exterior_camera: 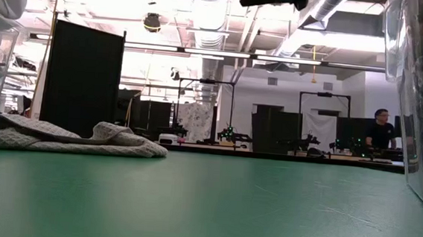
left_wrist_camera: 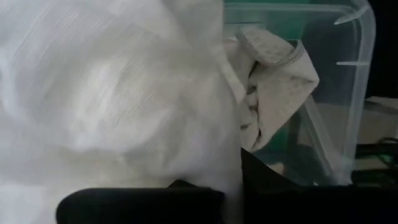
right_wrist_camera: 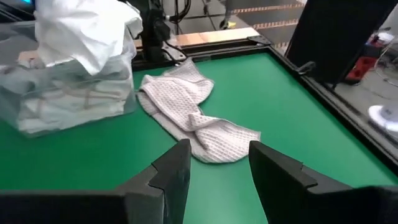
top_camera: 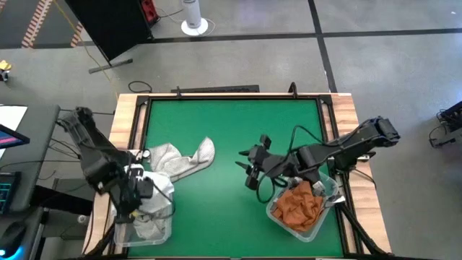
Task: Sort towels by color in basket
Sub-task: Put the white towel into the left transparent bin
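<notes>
High view: even, diffuse light; soft shadows under both arms on the green mat (top_camera: 231, 137). Low view: ceiling strip lights (exterior_camera: 201, 52) blown out across upper frame, foreground mat darker, clear bin walls at both edges blurred. Left wrist view: white towel (left_wrist_camera: 106, 99) fills left of frame, overexposed and out of focus. Right wrist view: bright, sharp, edges slightly stretched.
</notes>
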Controlling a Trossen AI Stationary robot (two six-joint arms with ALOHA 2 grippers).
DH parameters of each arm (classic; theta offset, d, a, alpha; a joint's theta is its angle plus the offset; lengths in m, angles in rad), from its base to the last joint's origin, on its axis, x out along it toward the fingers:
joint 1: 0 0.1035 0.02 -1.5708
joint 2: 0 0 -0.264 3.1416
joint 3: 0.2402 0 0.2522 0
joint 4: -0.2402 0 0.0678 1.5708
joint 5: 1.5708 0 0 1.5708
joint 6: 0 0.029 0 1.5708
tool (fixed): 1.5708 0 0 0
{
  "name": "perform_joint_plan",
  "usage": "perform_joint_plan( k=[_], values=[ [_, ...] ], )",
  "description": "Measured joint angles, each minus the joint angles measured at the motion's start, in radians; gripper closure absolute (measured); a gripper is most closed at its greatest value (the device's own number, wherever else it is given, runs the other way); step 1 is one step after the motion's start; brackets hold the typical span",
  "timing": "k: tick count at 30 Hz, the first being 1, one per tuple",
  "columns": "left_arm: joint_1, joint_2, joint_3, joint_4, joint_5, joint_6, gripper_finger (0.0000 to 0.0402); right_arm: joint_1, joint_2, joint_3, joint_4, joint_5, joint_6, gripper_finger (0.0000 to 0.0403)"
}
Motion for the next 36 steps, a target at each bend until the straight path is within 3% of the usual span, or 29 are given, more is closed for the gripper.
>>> perform_joint_plan(
  k=[5,13,17,26,31,36],
  values=[
    [-0.069,0.133,0.0,0.024,-0.087,-0.022,0.0398,0.006,0.003,0.0,0.016,0.026,0.003,0.0212],
    [-0.142,0.295,-0.002,0.075,-0.124,-0.004,0.0399,0.033,0.002,0.0,0.025,0.028,0.006,0.0212],
    [-0.161,0.242,-0.093,0.231,-0.138,-0.026,0.0399,0.038,0.002,0.0,0.038,0.028,-0.013,0.0212],
    [-0.149,-0.004,-0.443,0.499,-0.139,-0.182,0.04,0.022,0.002,0.0,0.055,0.027,-0.059,0.0212],
    [-0.138,-0.077,-0.536,0.512,-0.139,-0.302,0.0395,0.011,0.002,0.0,0.055,0.026,-0.054,0.0212],
    [-0.138,-0.054,-0.578,0.566,-0.157,-0.304,0.0364,0.013,0.002,0.0,0.055,0.024,-0.047,0.0212]
  ],
)
